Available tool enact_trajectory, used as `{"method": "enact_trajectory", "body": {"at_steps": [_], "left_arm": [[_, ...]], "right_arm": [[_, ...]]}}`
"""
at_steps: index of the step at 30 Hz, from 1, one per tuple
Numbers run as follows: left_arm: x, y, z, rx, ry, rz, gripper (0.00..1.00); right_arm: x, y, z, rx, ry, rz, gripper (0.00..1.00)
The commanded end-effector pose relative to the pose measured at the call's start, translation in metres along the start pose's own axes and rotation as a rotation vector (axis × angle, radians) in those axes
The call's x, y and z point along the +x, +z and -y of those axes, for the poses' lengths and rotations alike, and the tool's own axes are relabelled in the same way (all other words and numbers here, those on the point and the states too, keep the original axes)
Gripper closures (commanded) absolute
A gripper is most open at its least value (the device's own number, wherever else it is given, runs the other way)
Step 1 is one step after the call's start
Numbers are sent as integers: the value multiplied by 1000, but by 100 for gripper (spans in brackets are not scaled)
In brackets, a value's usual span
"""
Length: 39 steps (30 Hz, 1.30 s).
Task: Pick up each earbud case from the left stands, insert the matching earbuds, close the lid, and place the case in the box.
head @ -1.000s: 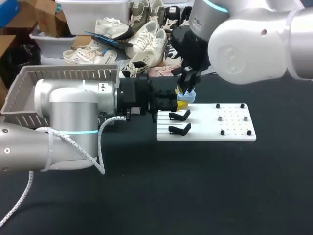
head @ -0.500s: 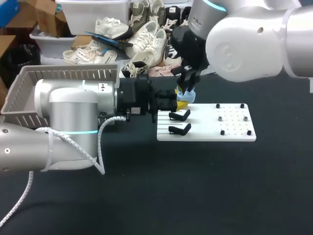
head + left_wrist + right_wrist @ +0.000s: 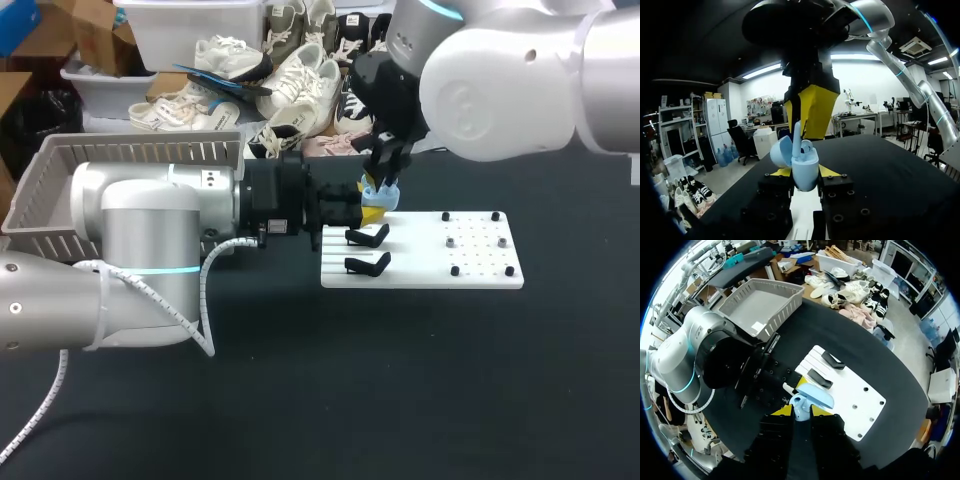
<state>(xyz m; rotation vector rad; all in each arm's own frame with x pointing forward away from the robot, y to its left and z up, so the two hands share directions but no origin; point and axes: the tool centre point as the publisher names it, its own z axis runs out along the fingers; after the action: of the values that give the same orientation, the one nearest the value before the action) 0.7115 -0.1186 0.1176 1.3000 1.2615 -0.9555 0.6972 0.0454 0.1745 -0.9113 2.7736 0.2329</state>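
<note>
A black table [image 3: 400, 380] fills the frame; at centre the left gripper [image 3: 368, 212] clamps an open blue earbud case [image 3: 382, 196] beneath the right gripper [image 3: 383, 185].

Left wrist: the right gripper's narrowed tips pinch a light blue earbud [image 3: 797, 135] at the case's mouth. Seating it looks next and calls for a straight descent.

Right wrist: beyond the left arm, the grey basket [image 3: 755, 305] shows no case.

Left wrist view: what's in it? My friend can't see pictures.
A light blue earbud case, its lid open, is clamped in the left gripper. From above, the right gripper pinches a pale earbud by its stem, with the earbud's end at the open case. The black table stretches beyond.
</note>
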Motion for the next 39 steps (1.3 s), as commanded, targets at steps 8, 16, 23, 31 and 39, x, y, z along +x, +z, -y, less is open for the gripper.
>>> {"method": "enact_trajectory", "body": {"at_steps": [8,16,23,31,39], "left_arm": [[-1,0,0,-1,1,3,100],[-1,0,0,-1,1,3,100],[-1,0,0,-1,1,3,100],[-1,0,0,-1,1,3,100],[-1,0,0,-1,1,3,100]], "right_arm": [[-3,-1,0,0,-5,-1,100],[-2,-3,-3,2,-8,-2,100],[-2,-3,-6,3,-13,-4,100],[-1,3,-8,-4,-7,-12,100],[-4,4,-9,-5,-11,-13,100]]}}
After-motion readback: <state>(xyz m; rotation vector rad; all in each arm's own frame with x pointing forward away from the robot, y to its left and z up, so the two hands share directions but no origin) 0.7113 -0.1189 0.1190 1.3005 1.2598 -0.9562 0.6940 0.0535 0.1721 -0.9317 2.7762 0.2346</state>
